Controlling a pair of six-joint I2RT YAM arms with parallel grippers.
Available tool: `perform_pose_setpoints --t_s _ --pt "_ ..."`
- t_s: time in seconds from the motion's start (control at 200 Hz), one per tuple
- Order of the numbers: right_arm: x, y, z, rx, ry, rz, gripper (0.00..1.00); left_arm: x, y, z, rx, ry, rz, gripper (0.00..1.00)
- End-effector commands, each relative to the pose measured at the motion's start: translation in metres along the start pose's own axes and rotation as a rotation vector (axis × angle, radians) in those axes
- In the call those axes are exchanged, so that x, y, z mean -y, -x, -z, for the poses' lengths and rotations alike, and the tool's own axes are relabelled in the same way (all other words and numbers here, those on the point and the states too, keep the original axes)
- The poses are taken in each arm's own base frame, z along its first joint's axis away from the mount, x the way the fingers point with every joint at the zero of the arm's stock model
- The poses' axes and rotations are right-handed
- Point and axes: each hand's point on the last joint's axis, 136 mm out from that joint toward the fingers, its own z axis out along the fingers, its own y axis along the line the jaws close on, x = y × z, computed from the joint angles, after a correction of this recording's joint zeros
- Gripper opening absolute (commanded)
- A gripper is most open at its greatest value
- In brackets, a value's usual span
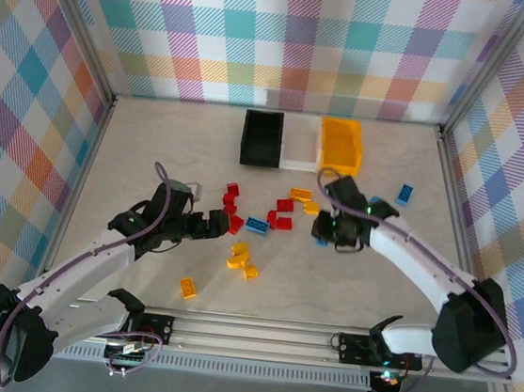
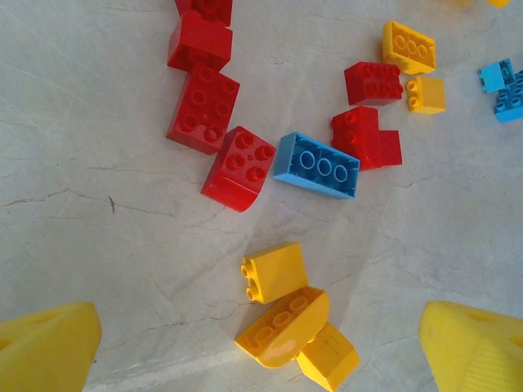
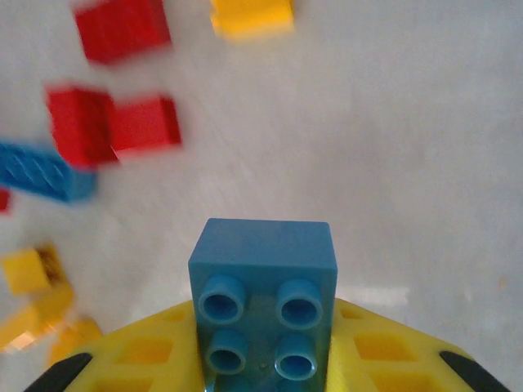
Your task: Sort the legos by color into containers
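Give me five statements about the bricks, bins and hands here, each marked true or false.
1. The right hand is shut on a blue brick. True.
2. The left hand grips a yellow brick. False: it is open and holds nothing.
3. The black bin stands between the other two. False: the white bin is in the middle, with the yellow-orange bin on its other side.
4. A long blue brick lies beside a red brick. True.
5. Every loose brick is red. False: yellow bricks and blue ones lie there too.
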Motion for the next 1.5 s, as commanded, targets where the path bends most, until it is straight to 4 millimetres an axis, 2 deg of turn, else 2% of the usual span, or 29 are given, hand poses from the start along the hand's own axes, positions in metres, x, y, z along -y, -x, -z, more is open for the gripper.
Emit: perform_pose_setpoints --t_s 0.0,0.08,0.175,0.25,0.365,0.505,0.685,0.79,0.87,0.9,1.01,1.105,1.215,1.27,1.395,1.5 --pt "-0.014 0.066 0.007 0.081 0.028 0.049 0.32 0.002 -0.005 -0.003 -0.023 -0.013 0.006 1.00" --pt "-0.024 0.118 0.007 0.140 0.033 0.056 0.32 0.000 -0.007 -0.003 -0.030 -0.005 0.002 1.00" --pt "-0.023 0.171 -0.003 0.180 -0.006 0.057 0.32 -0.001 -0.008 -0.002 -0.032 0.000 0.001 1.00" --pt "-0.020 0.203 -0.016 0.196 -0.006 0.036 0.32 -0.003 -0.009 -0.002 -0.034 0.007 -0.002 1.00" --pt "-0.008 0.240 -0.036 0.230 -0.021 0.014 0.31 -0.005 -0.009 -0.001 -0.041 0.021 -0.005 1.00" --pt "0.011 0.264 -0.063 0.230 -0.045 -0.007 0.31 -0.006 -0.010 -0.004 -0.059 0.034 -0.012 1.00" --pt "0.025 0.279 -0.092 0.223 -0.047 -0.019 0.32 -0.005 -0.009 -0.012 -0.082 0.041 -0.011 1.00" --pt "0.028 0.284 -0.102 0.204 -0.044 -0.021 0.39 -0.003 -0.007 -0.015 -0.086 0.036 -0.006 1.00" --pt "0.026 0.288 -0.103 0.204 -0.037 -0.015 0.48 -0.003 -0.007 -0.016 -0.088 0.039 -0.004 1.00" --pt "0.025 0.290 -0.101 0.206 -0.033 -0.016 0.55 -0.003 -0.006 -0.015 -0.085 0.039 -0.004 1.00" --pt "0.019 0.290 -0.079 0.218 -0.016 -0.038 0.65 -0.002 -0.005 -0.013 -0.080 0.038 -0.005 1.00" --pt "0.024 0.279 -0.050 0.233 -0.043 -0.072 0.72 -0.001 -0.004 -0.011 -0.073 0.034 -0.007 1.00" --pt "0.049 0.241 -0.020 0.226 -0.125 -0.126 0.76 0.002 -0.001 -0.009 -0.058 0.018 -0.003 1.00" --pt "0.064 0.211 -0.015 0.195 -0.158 -0.153 0.77 0.004 -0.001 -0.009 -0.053 0.008 0.000 1.00" --pt "0.100 0.152 -0.017 0.107 -0.201 -0.215 0.79 0.006 -0.002 -0.009 -0.050 -0.012 0.005 1.00" --pt "0.121 0.122 -0.026 0.055 -0.197 -0.262 0.76 0.009 -0.002 -0.010 -0.059 -0.021 -0.002 1.00"
